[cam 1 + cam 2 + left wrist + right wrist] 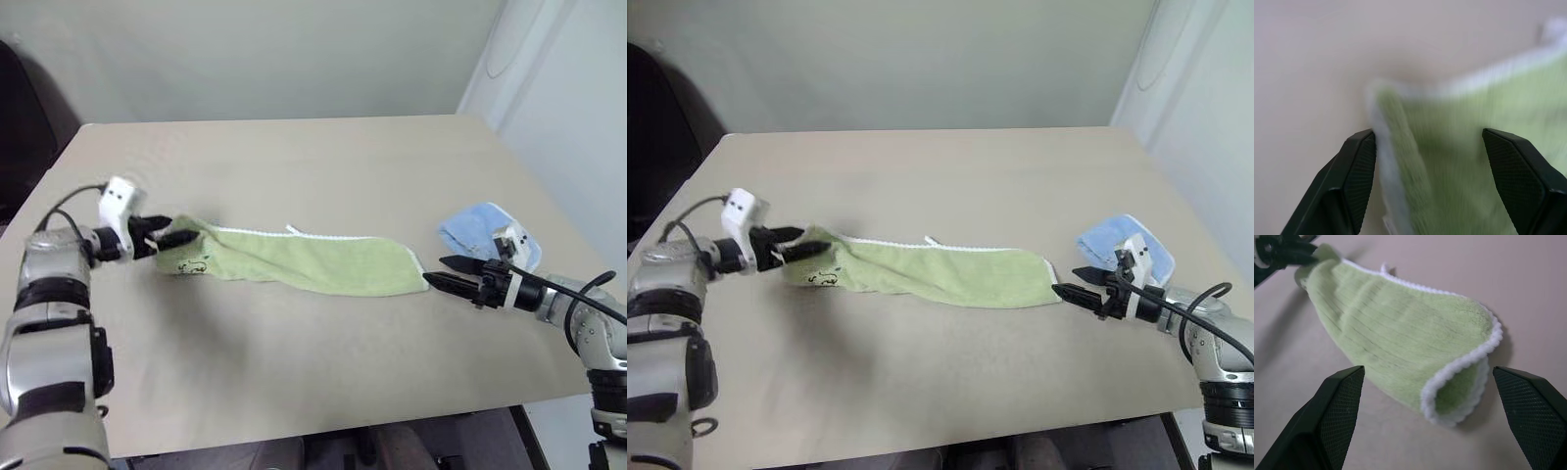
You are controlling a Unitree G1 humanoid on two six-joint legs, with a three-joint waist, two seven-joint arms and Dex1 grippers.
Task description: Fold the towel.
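Currently both pincers spread: left pincer (168, 235) straddles the towel (294, 260) end, right pincer (453, 273) just off the other. Risk: uneven closing bunches cloth, skewing fold.

A big tan desk (323, 166) takes up most of the room. Behind its far edge stands a plain pale wall (265, 54). On the far left sits something dark (22, 127), maybe a chair. On the right hangs a white curtain or panel (568, 88).
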